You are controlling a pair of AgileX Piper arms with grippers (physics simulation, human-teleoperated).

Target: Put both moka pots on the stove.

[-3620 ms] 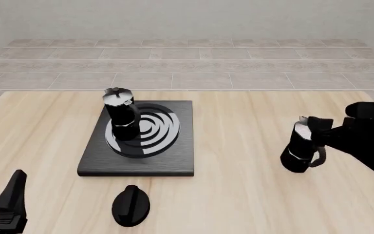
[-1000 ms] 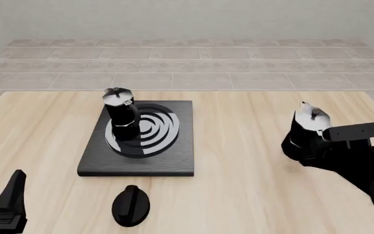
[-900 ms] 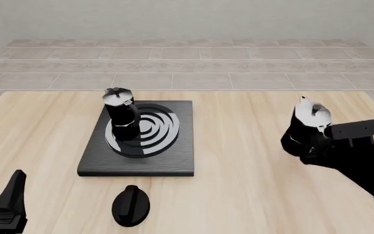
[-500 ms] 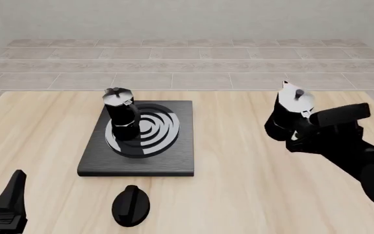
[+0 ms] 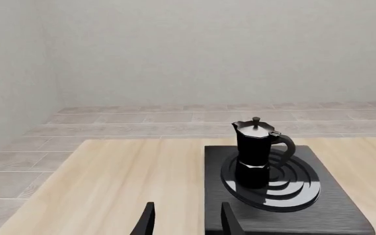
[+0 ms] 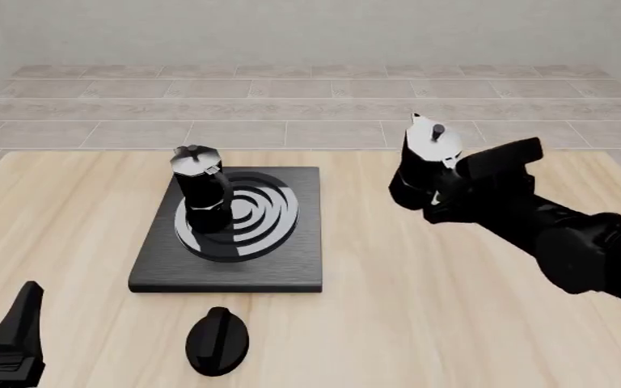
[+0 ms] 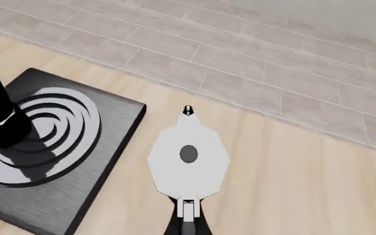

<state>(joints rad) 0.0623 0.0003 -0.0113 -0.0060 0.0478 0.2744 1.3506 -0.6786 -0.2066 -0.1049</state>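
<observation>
Table (image 6: 419, 323) light wood; grey tiled floor (image 6: 289, 105) behind.

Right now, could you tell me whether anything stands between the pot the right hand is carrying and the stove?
Nothing visible does. The right hand holds the second moka pot above bare table, right of the stove. The first moka pot stands on the burner's left part, leaving its right part free.

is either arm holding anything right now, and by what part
The right gripper holds the second moka pot lifted off the table, gripped at its handle side; the exact contact is hidden. The left gripper is open and holds nothing.
</observation>
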